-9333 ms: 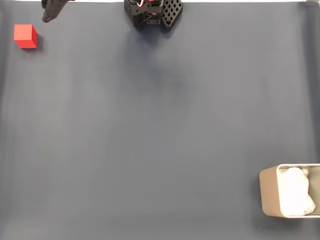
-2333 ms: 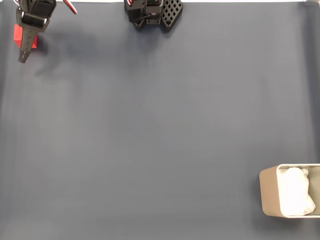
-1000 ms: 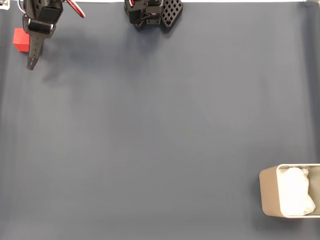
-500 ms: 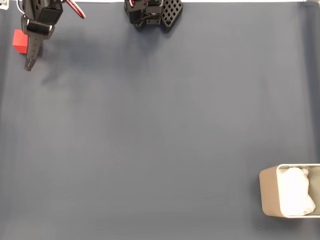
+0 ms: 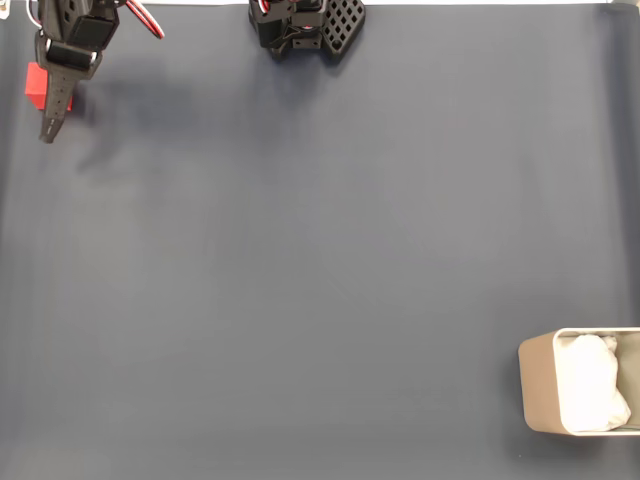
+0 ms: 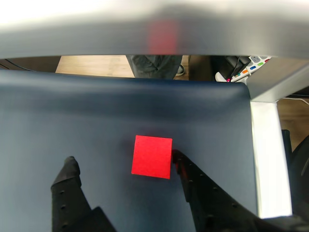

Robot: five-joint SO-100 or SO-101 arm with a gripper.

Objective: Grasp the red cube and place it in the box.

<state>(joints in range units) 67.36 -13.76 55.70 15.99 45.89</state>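
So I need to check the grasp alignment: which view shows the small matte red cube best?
The wrist view: the small matte red cube lies fully visible between the open gripper fingers, one fingertip at its edge. In the fixed view, the arm covers most of the cube.

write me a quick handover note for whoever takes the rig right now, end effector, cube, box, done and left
End effector: open, low at the mat's far left corner in the fixed view, fingers astride the red cube; one fingertip touches or nearly touches its side, the other stands apart.
Red cube: on the mat, not gripped.
Box: bottom right in the fixed view, white padding inside.
Done: approach.
Left: close, lift, carry across, drop in box.
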